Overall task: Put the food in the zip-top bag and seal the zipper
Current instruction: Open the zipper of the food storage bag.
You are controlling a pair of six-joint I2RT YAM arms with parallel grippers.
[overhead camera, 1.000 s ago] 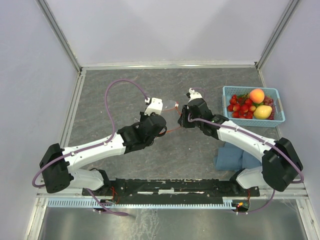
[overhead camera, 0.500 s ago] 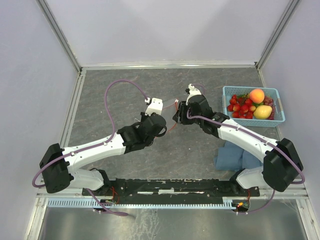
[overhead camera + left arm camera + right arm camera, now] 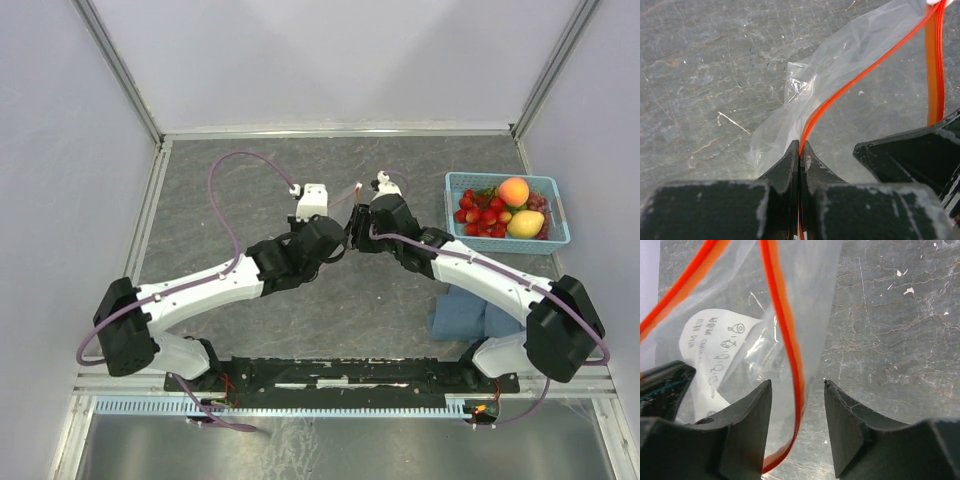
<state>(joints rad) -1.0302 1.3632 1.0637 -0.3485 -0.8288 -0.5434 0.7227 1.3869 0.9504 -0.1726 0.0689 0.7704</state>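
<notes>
The left gripper [image 3: 800, 150] pinches the zipper [image 3: 865, 67] of the zip-top bag [image 3: 840, 55] at mid-desk [image 3: 890, 315], while the right gripper [image 3: 797, 405] stands apart around it, so the unsupported mouth may sag shut.

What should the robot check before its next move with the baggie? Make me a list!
1. Left gripper gripping the zip-top bag: ok, shut on the zipper strip.
2. Right gripper ready to grab: ok, open, with one zipper strip between its fingers.
3. Bag mouth parted: ok, the two red-orange strips run apart in the right wrist view.
4. Mouth wide enough for the peach: cannot tell.
5. Food in the bag: not ok, it all sits in the blue basket.
6. Zipper sealed: not ok.
</notes>
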